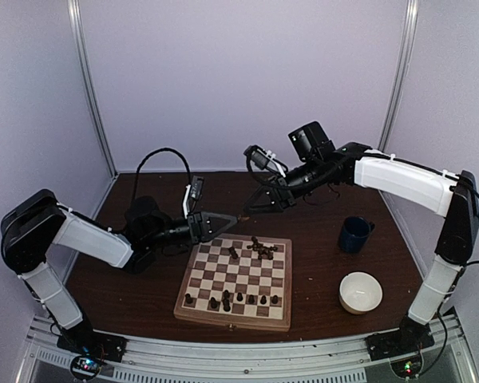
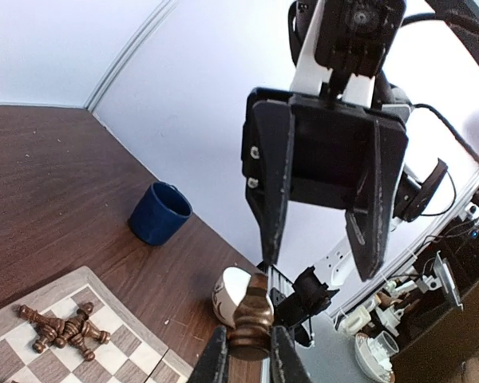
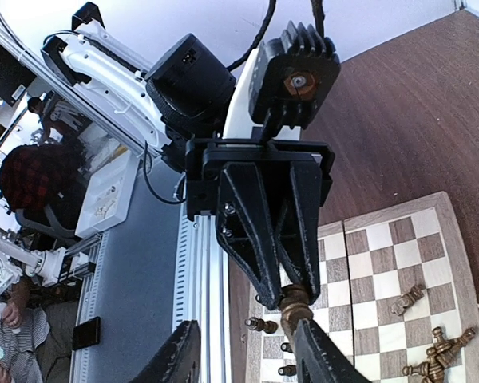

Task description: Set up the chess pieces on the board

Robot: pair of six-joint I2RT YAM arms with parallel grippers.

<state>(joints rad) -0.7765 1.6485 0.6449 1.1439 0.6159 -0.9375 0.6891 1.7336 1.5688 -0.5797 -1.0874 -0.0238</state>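
Observation:
My left gripper (image 2: 250, 341) is shut on one dark brown chess piece (image 2: 251, 317) and holds it in the air above the far edge of the board (image 1: 231, 321). My right gripper (image 3: 247, 355) is open and faces it tip to tip. The held piece (image 3: 295, 307) sits between its fingers, close to one finger (image 3: 315, 351). In the top view the two grippers meet at the piece (image 1: 243, 214). Several pieces stand along the board's near edge (image 1: 239, 299). A heap of pieces (image 1: 262, 249) lies at the far right squares, also seen in the left wrist view (image 2: 64, 329).
A blue mug (image 1: 355, 234) stands on the dark table right of the board, and a white bowl (image 1: 360, 291) sits nearer the front right. One piece (image 1: 233, 253) lies on its side alone near the board's far middle. White walls enclose the table.

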